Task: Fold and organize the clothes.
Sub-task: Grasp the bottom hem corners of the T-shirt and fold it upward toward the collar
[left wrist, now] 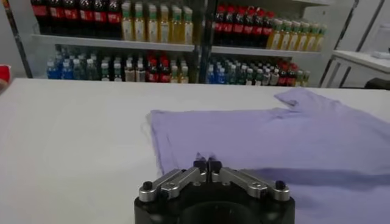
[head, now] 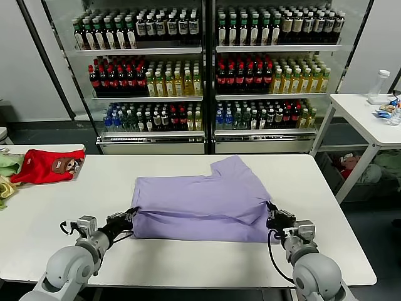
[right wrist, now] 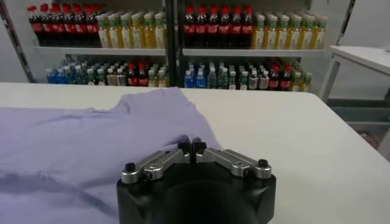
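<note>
1. the lavender t-shirt lies near the middle of the white table, partly folded, its near half doubled over and one sleeve pointing toward the drinks coolers.
2. the left gripper sits at the t-shirt's near left corner and the right gripper at its near right corner. both have their fingers pressed together.
3. from the head view each gripper touches the cloth edge, and the cloth looks pinched, though the exact hold is hard to make out there.
4. the left wrist view adds detail: that gripper's fingertips meet with no gap right at the folded edge of the t-shirt. whether cloth is caught between them, i cannot tell.
5. the right wrist view shows the same on the other side: closed fingertips resting against the t-shirt, with the sleeve rising beyond them.
6. the head view shows a red garment lying well left of the t-shirt, with green and yellow cloths just past it at the table's edge.
7. right of the t-shirt stands a second white table carrying a clear bottle.
8. behind the t-shirt, the coolers hold rows of bottled drinks.
</note>
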